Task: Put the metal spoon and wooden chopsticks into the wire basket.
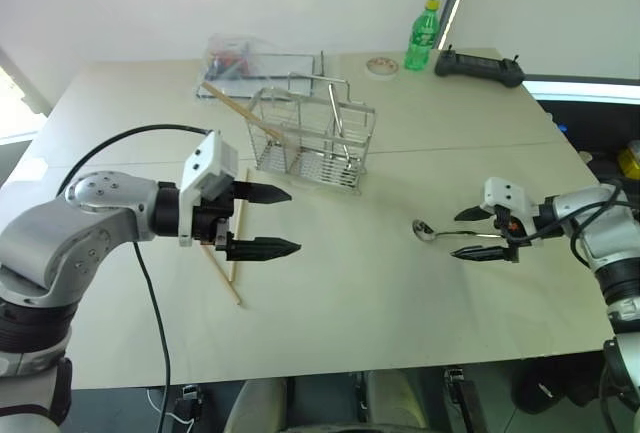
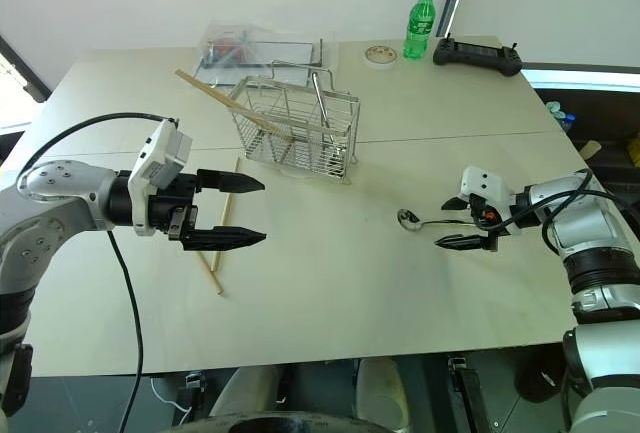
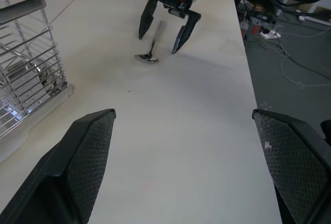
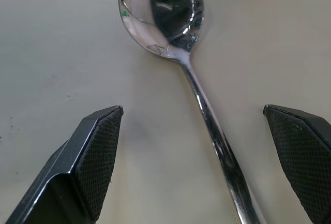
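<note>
The metal spoon (image 1: 428, 230) lies on the table at the right, its bowl toward the middle. My right gripper (image 1: 466, 234) is open, low over the spoon's handle with a finger on each side; the right wrist view shows the spoon (image 4: 166, 14) between the fingers (image 4: 98, 146), untouched. The wire basket (image 1: 312, 139) stands upright in the middle, with one wooden chopstick (image 1: 238, 110) leaning in it. Two more chopsticks (image 1: 236, 238) lie on the table below my left gripper (image 1: 294, 220), which hovers open and empty in front of the basket.
At the far side of the table are a flat wire tray (image 1: 290, 65) with a plastic bag, a tape roll (image 1: 381, 66), a green bottle (image 1: 423, 35) and a black controller (image 1: 478, 66). The table's right edge runs close behind my right arm.
</note>
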